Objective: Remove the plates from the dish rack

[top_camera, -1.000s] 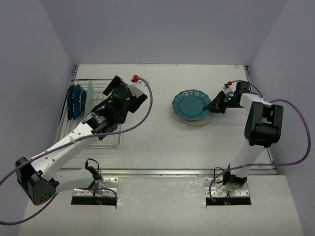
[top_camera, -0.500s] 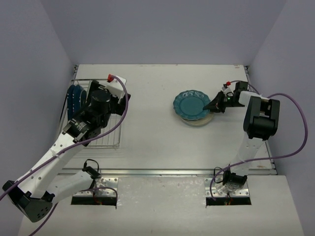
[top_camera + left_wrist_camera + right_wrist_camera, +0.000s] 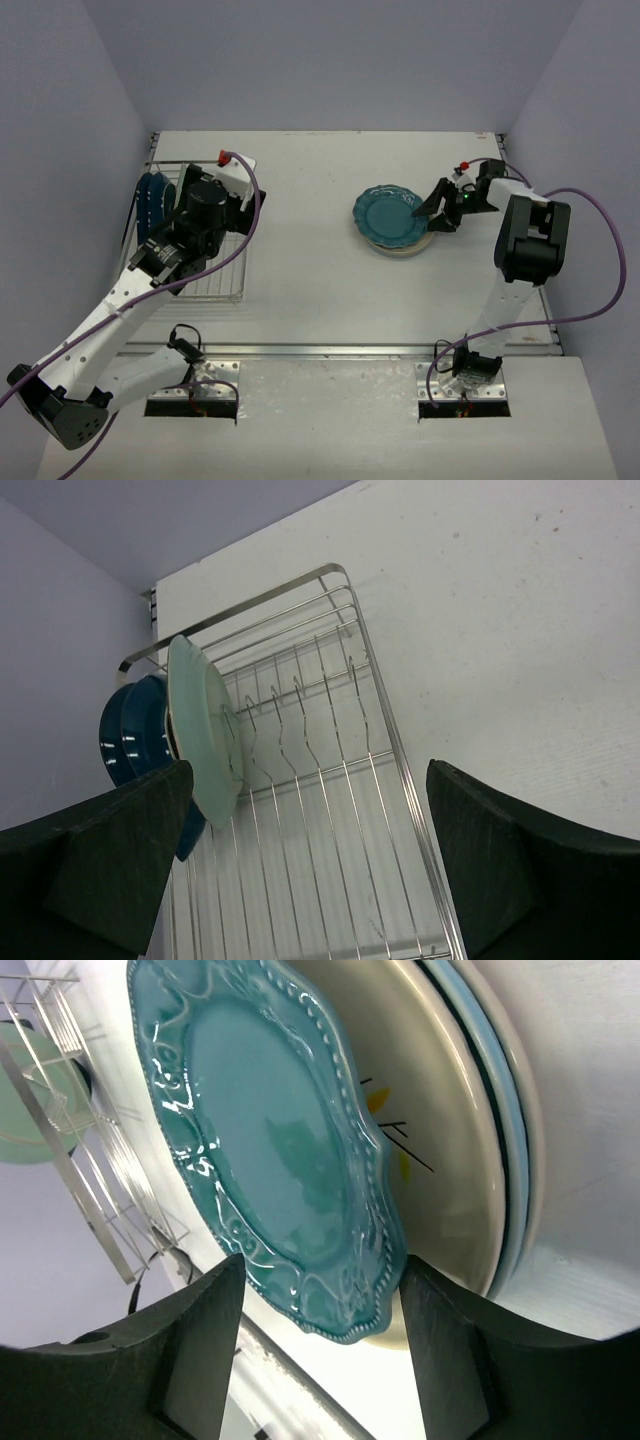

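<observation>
The teal scalloped plate (image 3: 388,214) lies flat on the cream plate with a dark sprig (image 3: 445,1150) at the table's right centre. My right gripper (image 3: 431,210) is open, its jaws straddling the teal plate's (image 3: 280,1150) right edge without pinching it. On the left, the dish rack (image 3: 218,282) holds upright dark navy plates (image 3: 149,205) at its left end. In the left wrist view a pale blue plate (image 3: 200,730) stands just in front of the navy plates (image 3: 135,735). My left gripper (image 3: 310,780) hangs open over the rack's (image 3: 385,730) bare wires, holding nothing.
Grey walls close in the table on the left, back and right. The rack sits close to the left wall. A purple cable loops from each arm. Both arm bases (image 3: 190,385) are bolted at the near edge.
My right gripper has opened, leaving the teal plate on the cream plate. My left arm has swung left over the rack, towards the standing plates.
</observation>
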Available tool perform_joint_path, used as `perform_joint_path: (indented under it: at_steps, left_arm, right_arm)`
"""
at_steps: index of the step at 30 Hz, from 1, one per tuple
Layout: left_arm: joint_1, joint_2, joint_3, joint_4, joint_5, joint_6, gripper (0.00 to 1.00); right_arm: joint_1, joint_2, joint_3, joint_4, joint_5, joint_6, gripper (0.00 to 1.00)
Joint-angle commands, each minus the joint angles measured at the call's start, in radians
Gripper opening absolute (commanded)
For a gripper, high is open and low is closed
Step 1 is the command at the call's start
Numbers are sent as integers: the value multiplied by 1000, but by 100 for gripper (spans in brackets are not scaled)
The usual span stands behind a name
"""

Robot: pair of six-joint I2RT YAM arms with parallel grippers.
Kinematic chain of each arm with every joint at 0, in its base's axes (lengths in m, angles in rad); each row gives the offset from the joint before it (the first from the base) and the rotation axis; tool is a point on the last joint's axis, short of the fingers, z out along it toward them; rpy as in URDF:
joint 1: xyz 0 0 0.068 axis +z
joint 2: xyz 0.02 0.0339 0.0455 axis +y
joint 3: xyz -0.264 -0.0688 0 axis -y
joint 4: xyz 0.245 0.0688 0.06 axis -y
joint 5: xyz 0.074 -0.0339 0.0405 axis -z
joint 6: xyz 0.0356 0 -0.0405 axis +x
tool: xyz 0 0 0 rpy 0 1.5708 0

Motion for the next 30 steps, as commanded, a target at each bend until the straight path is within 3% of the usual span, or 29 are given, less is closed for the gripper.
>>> perform_joint_path:
  at_steps: [1, 9, 16, 20, 25, 30]
  left_arm:
    - [11, -20, 49, 26, -17, -24, 100]
    - [23, 35, 94, -56, -123, -122, 100]
    - [151, 162, 233, -212, 62, -248, 100]
    - [285, 277, 325, -258, 178, -252, 99]
    - [468, 450, 438, -277, 286, -252, 91]
    - [620, 566, 470, -272, 430, -213, 77]
  right_arm:
    - [-5, -71, 55, -59, 47, -55, 63]
    - [18, -213, 101, -128, 360, -117, 78]
    - [65, -461, 76, -74, 520, -195, 99]
    - [118, -605, -2, -9, 552, -259, 99]
    - [167, -768, -120, 27, 544, -284, 99]
    - [176, -833, -190, 37, 520, -296, 99]
